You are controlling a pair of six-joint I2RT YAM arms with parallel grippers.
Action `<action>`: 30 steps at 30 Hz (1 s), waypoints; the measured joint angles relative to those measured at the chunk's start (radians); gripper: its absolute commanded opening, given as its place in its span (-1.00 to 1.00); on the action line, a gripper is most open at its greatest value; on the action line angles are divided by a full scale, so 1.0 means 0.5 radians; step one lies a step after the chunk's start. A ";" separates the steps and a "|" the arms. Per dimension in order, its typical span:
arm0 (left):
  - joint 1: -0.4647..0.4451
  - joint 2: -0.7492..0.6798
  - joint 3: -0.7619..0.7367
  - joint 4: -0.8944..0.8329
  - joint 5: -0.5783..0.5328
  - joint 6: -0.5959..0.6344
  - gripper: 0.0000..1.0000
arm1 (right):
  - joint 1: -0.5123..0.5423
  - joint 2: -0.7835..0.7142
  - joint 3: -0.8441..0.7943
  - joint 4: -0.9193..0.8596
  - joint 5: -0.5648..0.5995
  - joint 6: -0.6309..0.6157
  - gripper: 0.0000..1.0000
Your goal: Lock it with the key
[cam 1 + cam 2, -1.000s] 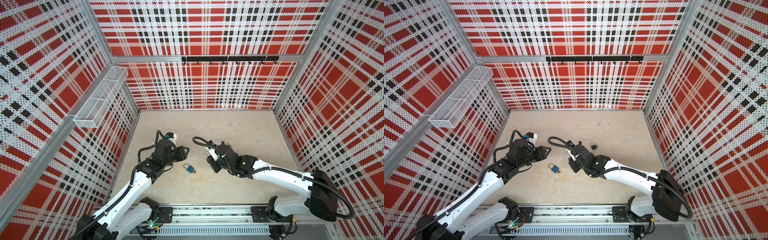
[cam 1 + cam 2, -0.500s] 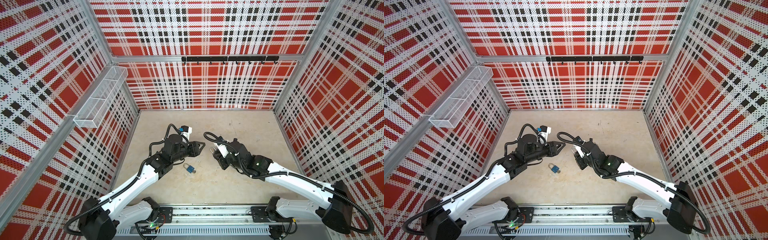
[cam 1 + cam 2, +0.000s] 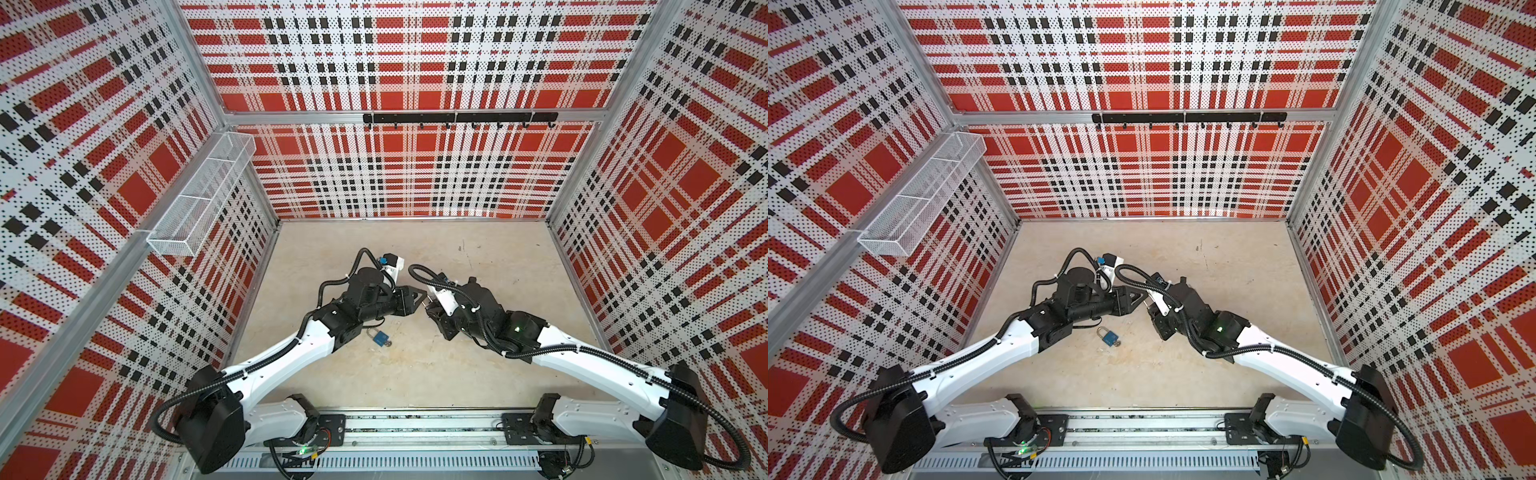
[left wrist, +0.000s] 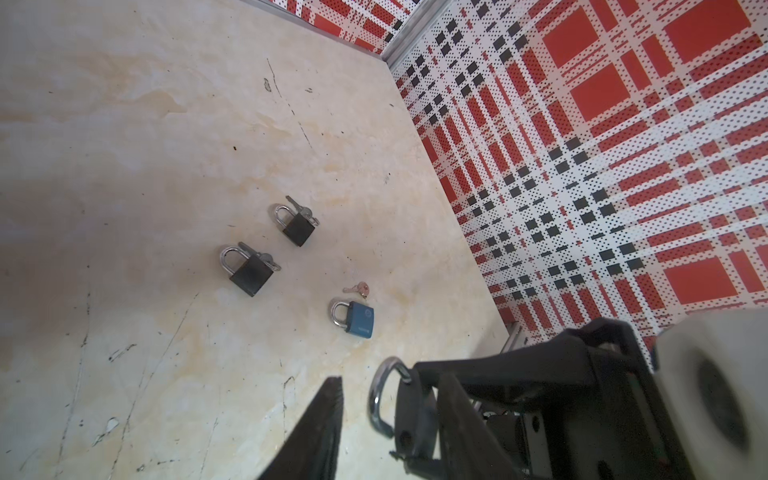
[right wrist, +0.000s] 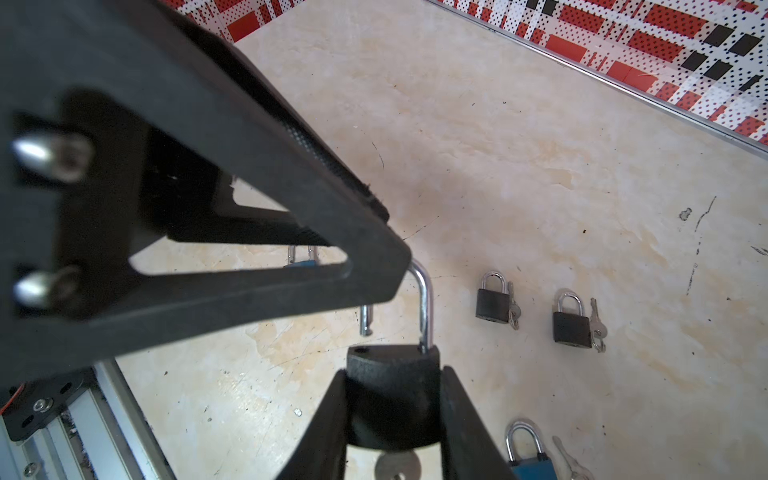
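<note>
Found locking not done. Noted black padlock gripped by its body in the closed right gripper, clear of the floor, shackle sprung open. Observed left gripper tip at the shackle's bend; its jaws are partly open; cannot tell whether they are moving. Remains to close shackle, turn key. Could not confirm key: possibly the cropped disc below.
</note>
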 measured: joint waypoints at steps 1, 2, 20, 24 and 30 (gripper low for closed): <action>-0.002 0.012 0.001 0.013 0.002 -0.006 -0.24 | 0.000 0.000 0.000 0.000 -0.002 0.000 -0.75; -0.003 0.020 0.001 0.020 0.005 -0.008 -0.26 | 0.000 0.000 0.000 0.000 -0.004 0.000 -0.75; -0.004 0.067 0.001 0.102 0.051 -0.038 -0.44 | -0.002 0.000 0.001 0.000 -0.026 0.000 -0.76; -0.004 0.070 0.001 0.104 0.053 -0.039 -0.44 | -0.002 0.000 0.001 0.000 -0.027 0.000 -0.75; -0.005 0.082 0.001 0.108 0.062 -0.046 -0.49 | -0.002 0.000 0.002 0.000 -0.028 0.000 -0.75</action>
